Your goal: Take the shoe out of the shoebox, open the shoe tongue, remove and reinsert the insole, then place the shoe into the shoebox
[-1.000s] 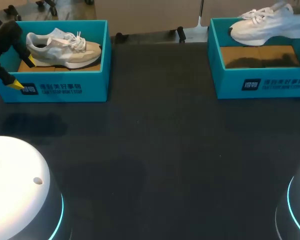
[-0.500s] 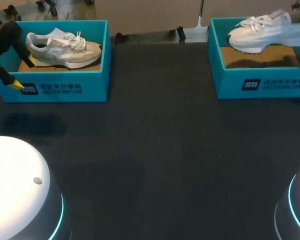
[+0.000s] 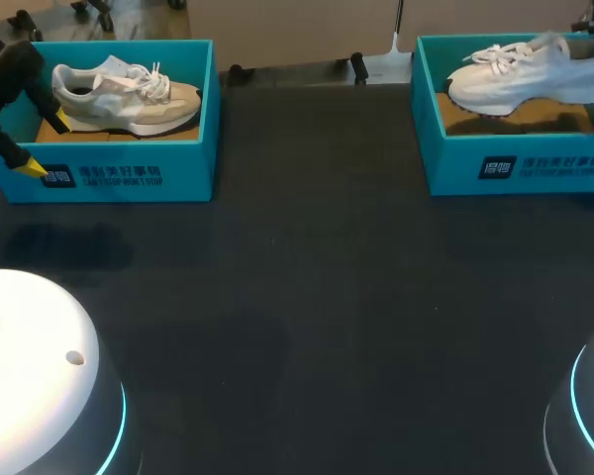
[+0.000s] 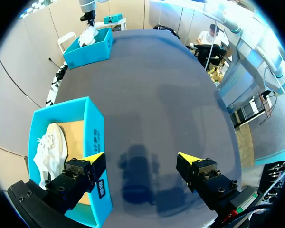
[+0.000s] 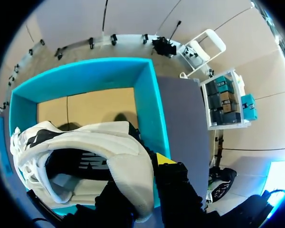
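Right end effector (image 5: 147,175) clamped on heel of white shoe (image 3: 520,71), hung low over shoebox (image 3: 515,163) at 2 o'clock; insole looks seated, so likely only set-down and release left; left end effector (image 4: 141,160) at 10 o'clock, fingers apart.

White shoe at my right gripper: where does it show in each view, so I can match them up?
Head view: white shoe at the far right, just over the right shoebox.
Left wrist view: white shoe small, far across the table, at that right shoebox.
Right wrist view: white shoe close up, its heel in the right gripper.
Shared landmark: the right shoebox.
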Controlling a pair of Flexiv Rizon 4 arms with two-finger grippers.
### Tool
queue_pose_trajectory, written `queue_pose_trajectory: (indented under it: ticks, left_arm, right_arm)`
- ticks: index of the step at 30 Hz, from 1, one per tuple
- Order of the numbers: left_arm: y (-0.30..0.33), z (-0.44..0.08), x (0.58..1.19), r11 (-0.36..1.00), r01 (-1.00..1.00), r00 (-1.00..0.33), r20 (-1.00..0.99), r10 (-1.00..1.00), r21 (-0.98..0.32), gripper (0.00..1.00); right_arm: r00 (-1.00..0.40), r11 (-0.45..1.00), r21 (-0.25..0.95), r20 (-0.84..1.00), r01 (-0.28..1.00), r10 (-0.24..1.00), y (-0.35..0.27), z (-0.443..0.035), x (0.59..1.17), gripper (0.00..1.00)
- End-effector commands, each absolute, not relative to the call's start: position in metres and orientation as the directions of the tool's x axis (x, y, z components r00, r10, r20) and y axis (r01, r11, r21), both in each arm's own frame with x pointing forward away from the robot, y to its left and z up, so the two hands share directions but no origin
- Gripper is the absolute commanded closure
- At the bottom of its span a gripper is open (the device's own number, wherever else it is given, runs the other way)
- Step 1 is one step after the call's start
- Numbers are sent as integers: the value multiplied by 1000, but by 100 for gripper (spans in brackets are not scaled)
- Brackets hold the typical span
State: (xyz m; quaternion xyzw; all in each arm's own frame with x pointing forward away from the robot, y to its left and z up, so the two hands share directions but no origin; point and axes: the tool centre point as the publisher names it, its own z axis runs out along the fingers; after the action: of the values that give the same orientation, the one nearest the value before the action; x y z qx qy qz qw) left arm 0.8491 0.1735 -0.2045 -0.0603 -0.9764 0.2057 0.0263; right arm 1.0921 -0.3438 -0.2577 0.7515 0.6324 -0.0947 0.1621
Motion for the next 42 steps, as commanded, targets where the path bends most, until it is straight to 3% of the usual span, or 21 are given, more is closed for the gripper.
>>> queue_pose_trajectory:
  ticks: [1,19,42]
  left_arm:
    - [174,-204,849,910,107,-991,27,129,-402,0]
    - [174,-204,849,910,107,-991,27,129,-402,0]
    - [174,-204,849,910,107,-991,27,129,-402,0]
  right_arm:
    - [184,-147,137,-326,980,927,-350,-258,1081,100]
    - [194,-158,127,-354,979,915,-354,-273,1081,100]
    - [233,-203,122,-351,972,907,-360,-299,1040,100]
